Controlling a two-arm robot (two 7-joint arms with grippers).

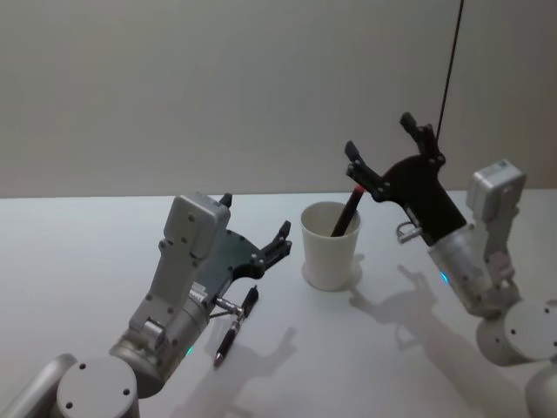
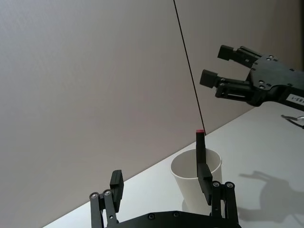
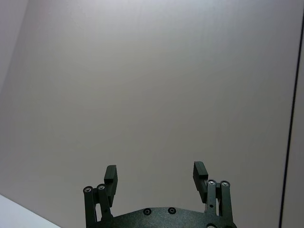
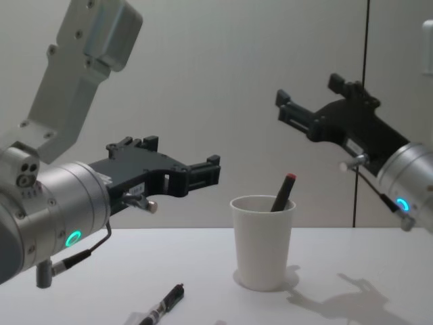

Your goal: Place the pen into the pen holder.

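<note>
Red-capped pen [image 1: 348,209] leans inside the white pen holder [image 1: 329,257] toward the worktop's [image 1: 87,261] far edge. Second black pen [image 1: 235,326] lies nearer the front edge. Left end effector [image 1: 254,218] and right end effector [image 1: 379,135] both spread apart, empty.

The pen holder [image 1: 331,246] stands on the table [image 1: 87,261] with a pen [image 1: 347,212] leaning inside it. A second pen [image 1: 235,326] lies on the table left of the holder, nearer the robot. The left gripper [image 1: 257,218] hangs left of the holder, the right gripper [image 1: 379,135] above and right of it.
</note>
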